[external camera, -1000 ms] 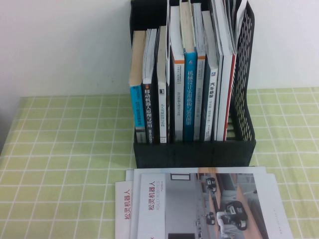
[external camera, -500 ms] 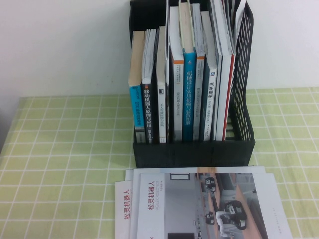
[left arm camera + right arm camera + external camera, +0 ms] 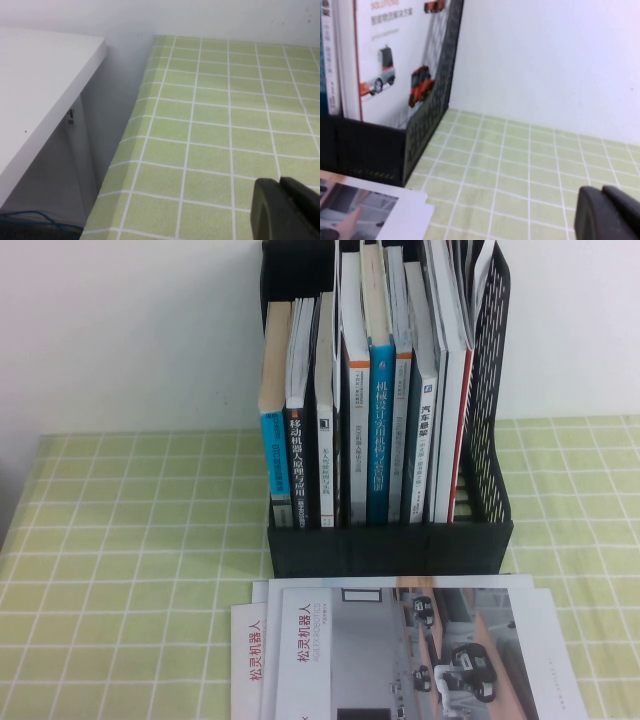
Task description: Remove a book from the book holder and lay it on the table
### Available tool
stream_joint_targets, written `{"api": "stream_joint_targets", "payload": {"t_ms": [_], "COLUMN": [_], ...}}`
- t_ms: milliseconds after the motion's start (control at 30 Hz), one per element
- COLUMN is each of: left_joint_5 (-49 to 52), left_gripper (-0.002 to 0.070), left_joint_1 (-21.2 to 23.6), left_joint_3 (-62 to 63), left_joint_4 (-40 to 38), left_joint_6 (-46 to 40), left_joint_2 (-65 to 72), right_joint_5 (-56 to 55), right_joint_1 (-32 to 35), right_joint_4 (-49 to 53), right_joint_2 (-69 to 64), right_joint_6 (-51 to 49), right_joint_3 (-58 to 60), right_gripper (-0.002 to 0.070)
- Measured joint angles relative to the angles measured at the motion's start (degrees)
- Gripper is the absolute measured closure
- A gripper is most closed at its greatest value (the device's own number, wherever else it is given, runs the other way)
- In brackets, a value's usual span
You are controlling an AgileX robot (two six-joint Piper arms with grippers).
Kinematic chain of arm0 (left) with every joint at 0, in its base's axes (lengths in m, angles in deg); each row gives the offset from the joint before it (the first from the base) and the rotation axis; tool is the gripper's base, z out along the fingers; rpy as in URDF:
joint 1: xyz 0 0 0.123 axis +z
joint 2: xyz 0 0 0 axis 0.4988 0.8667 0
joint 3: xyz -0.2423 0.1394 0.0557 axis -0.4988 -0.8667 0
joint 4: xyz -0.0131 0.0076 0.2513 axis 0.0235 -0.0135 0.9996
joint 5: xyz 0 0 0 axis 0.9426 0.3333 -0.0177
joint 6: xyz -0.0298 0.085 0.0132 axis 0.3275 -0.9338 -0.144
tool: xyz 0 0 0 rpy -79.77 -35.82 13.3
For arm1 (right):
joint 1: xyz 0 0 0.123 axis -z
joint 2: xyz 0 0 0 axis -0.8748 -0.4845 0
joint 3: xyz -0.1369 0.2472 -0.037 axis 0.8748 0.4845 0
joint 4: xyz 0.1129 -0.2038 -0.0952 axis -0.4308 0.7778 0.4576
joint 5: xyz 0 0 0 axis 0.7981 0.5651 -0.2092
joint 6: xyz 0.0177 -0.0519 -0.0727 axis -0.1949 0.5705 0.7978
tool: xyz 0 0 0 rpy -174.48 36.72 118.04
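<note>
The book (image 3: pixel 420 655), a thin brochure with a grey cover photo of small wheeled robots, lies flat on the table (image 3: pixel 120 540) in front of the black book holder (image 3: pixel 390 545); its corner (image 3: pixel 350 205) shows in the right wrist view. Other brochures (image 3: pixel 250 665) lie under it. Neither gripper appears in the high view. My left gripper (image 3: pixel 279 180) is shut and empty above the green checked cloth near the table's left edge. My right gripper (image 3: pixel 601 190) is shut and empty over the cloth to the right of the holder (image 3: pixel 427 115).
Several upright books (image 3: pixel 380 420) fill the holder's slots, and a brochure with red and white vehicles (image 3: pixel 385 55) stands against its right mesh wall. A white desk (image 3: pixel 40 85) stands beside the table's left edge, with a blue cable (image 3: pixel 35 220) on the floor. A white wall rises behind.
</note>
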Motion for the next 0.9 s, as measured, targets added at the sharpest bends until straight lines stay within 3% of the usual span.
{"api": "stream_joint_targets", "payload": {"t_ms": [300, 900], "left_joint_5": [0.0, 0.0], "left_gripper": [0.0677, 0.0678], "left_joint_1": [0.0, 0.0], "left_joint_3": [0.0, 0.0], "left_joint_4": [0.0, 0.0], "left_joint_6": [0.1, 0.1], "left_joint_2": [0.0, 0.0], "right_joint_5": [9.6, 9.9], "right_joint_1": [2.9, 2.9], "right_joint_4": [-5.0, -6.2], "right_joint_2": [5.9, 5.9], "right_joint_6": [-0.6, -0.8], "right_joint_3": [6.2, 6.2], "right_gripper": [0.0678, 0.0678]}}
